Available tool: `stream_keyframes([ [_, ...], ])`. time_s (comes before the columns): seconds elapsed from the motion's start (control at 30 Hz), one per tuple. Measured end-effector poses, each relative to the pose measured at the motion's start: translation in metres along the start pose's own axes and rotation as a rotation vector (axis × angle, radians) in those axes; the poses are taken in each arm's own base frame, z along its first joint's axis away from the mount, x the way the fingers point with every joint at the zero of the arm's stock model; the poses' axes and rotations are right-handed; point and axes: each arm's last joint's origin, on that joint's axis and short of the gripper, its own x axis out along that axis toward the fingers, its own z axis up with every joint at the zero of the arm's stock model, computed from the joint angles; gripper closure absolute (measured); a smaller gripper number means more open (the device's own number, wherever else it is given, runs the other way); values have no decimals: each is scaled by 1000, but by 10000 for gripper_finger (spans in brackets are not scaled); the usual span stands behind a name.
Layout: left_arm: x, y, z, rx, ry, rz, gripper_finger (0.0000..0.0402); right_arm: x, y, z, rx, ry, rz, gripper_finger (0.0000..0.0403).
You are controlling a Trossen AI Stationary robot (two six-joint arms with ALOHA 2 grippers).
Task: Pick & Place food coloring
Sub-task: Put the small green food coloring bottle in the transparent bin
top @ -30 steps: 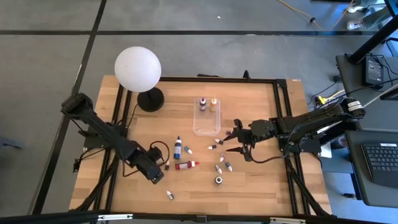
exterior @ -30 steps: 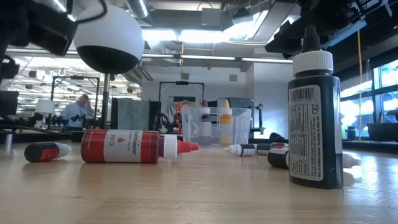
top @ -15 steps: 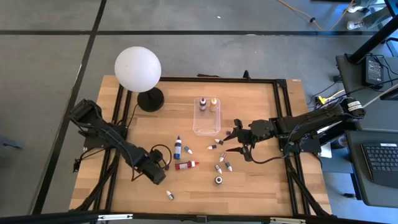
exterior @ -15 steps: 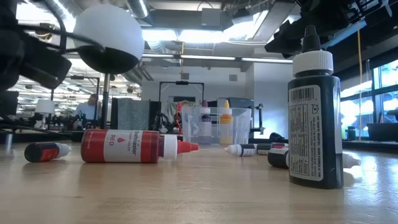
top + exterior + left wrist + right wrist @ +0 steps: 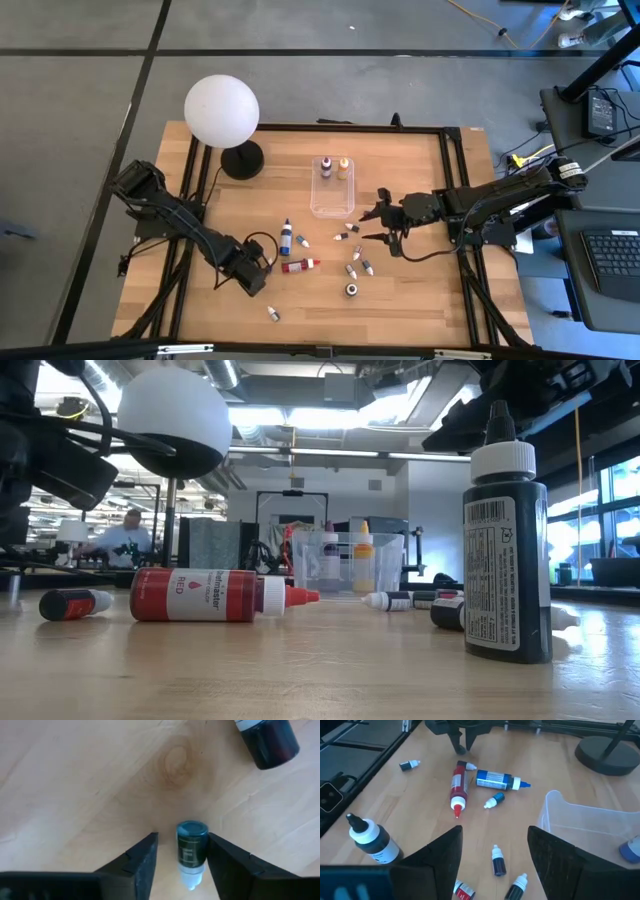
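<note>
Food coloring bottles lie scattered on the wooden table. My left gripper (image 5: 262, 270) is open and low over the table. Its fingers stand on either side of a tiny dark teal bottle (image 5: 192, 845) that lies on its side, white cap toward the wrist, a little left of the tiny bottle beside the red bottle's base (image 5: 270, 740). The red bottle (image 5: 298, 265) and blue bottle (image 5: 286, 237) lie flat. A black bottle (image 5: 505, 560) stands upright. My right gripper (image 5: 372, 226) is open, hovering above several tiny bottles (image 5: 498, 860). A purple and a yellow bottle (image 5: 333, 167) stand in the clear box (image 5: 332, 200).
A white globe lamp (image 5: 222, 110) stands on its black base at the far left. One tiny bottle (image 5: 272, 313) lies alone near the near edge. Black rails frame the table. A person (image 5: 125, 540) sits in the room beyond.
My left arm has folded and its gripper has come down toward the tiny teal bottle farther left of the red one, staying open. The bottles have not moved.
</note>
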Motion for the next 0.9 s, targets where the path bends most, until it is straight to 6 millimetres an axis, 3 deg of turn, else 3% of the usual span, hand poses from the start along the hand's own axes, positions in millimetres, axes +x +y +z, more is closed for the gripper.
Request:
stream_keyframes([
  [0.4,-4,-1,4,90,10,20,318,0,0,0,-1,0,1,176],
  [0.73,-21,-18,15,172,-30,-23,315,0,0,0,19,0,-5,176],
  [0.9,-46,-25,34,245,-146,-79,318,0,-5,-4,135,25,-169,176],
])
